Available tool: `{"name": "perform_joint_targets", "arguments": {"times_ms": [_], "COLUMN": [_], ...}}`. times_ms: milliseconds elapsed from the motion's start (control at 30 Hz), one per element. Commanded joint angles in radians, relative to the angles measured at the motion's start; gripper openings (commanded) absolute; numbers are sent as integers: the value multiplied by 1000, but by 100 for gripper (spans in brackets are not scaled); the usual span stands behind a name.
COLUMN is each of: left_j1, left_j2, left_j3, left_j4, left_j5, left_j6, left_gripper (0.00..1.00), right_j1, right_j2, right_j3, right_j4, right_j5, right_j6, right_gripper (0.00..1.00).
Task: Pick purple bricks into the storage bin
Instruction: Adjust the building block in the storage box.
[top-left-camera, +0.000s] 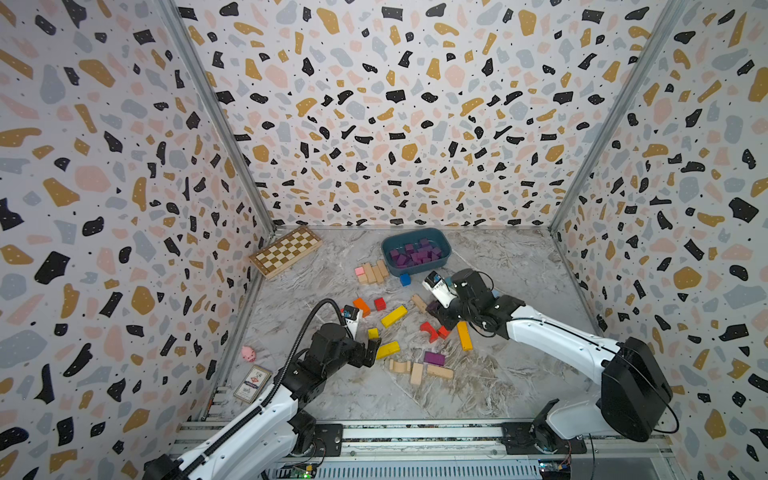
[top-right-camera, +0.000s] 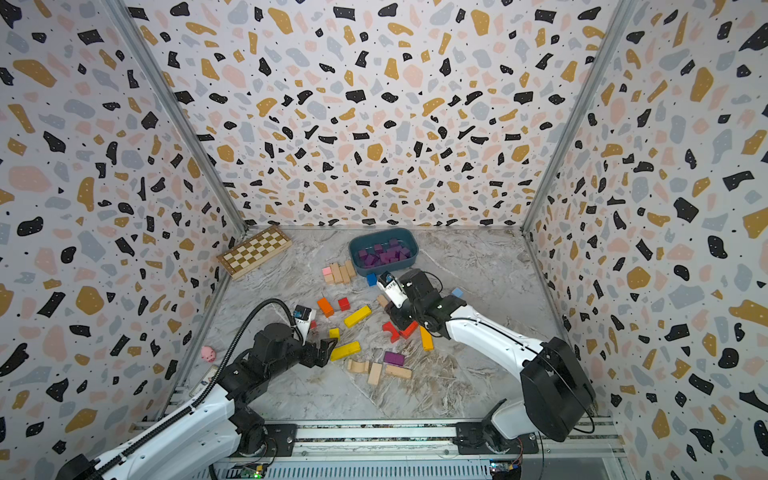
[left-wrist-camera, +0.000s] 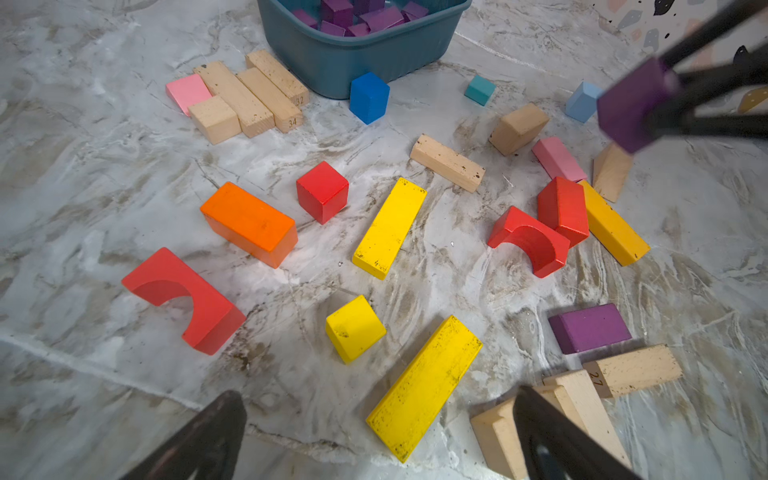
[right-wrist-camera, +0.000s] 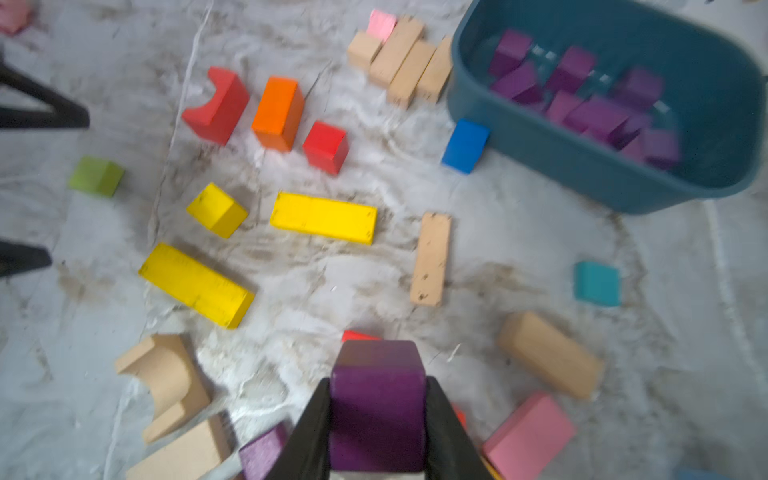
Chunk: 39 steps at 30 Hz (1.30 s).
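Wood under matte paint: the purple bricks look light, stiff and sturdy, so a firm squeeze on two flat opposite faces should hold, and the dull paint probably grips fairly well. The right gripper pinches one cube just so, jaws flat against its sides, clear of the table and short of the bin. The bin stands at the far side with many purple bricks already inside. One purple bar lies near the front, close against a wooden bar. I judge its short width, taken mid-length, the better hold. The left gripper hangs spread wide and empty over the yellow blocks.
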Motion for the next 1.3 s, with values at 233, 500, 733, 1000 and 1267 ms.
{"name": "perform_joint_targets", "arguments": {"times_ms": [233, 500, 733, 1000, 1267], "left_j1": [2, 3, 2, 3, 2], "left_j2": [-43, -66, -79, -77, -69], "left_j3": [-24, -32, -38, -38, -36], "left_j4": [34, 34, 35, 39, 39], "left_j5": [-12, -19, -22, -19, -17], "left_j6": [-4, -5, -6, -6, -4], "left_gripper": [99, 99, 99, 99, 99], "right_j1": [-159, -237, -294, -352, -365], "right_j2": [302, 693, 939, 1044, 1122], "right_j3": [440, 880, 1207, 1352, 1416], "right_j4": [-31, -151, -227, -227, -216], "right_j5": [-78, -117, -46, -25, -112], "right_j6": [-86, -55, -8, -4, -3], "right_gripper": [0, 0, 0, 0, 0]}}
